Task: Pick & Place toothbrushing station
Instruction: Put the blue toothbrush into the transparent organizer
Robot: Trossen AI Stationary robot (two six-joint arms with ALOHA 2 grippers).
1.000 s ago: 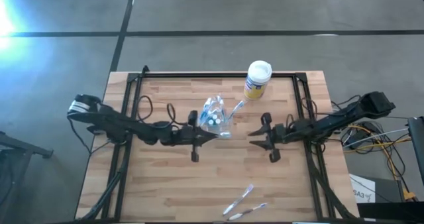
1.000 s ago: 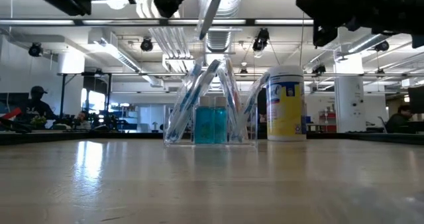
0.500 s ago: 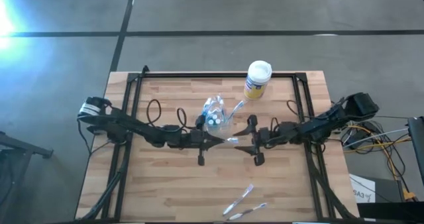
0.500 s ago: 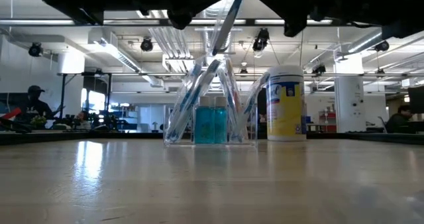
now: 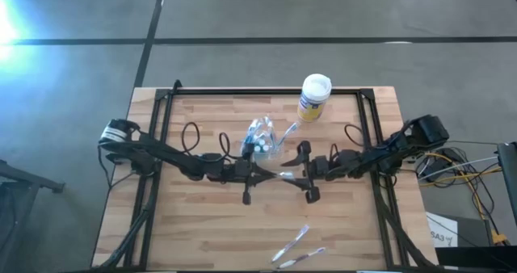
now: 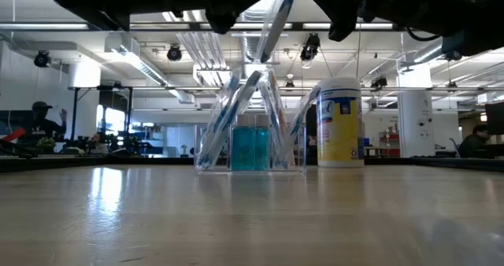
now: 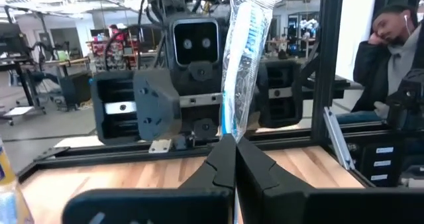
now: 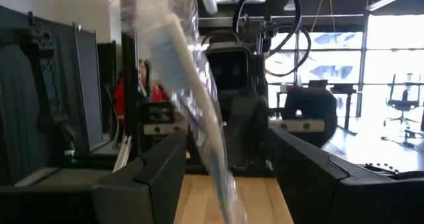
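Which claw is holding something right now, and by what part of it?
The left claw pinches a plastic-wrapped toothbrush at its lower end. The right claw straddles it, open, gripping nothing.

Robotics lab: open-plan hall, benches, ceiling ducts.

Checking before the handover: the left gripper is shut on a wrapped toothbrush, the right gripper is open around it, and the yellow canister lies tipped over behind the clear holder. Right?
Not quite. The yellow canister stands upright, as the low view shows, beside the clear holder. The rest holds: the left gripper is shut on the wrapped toothbrush, and the right gripper is open around it.
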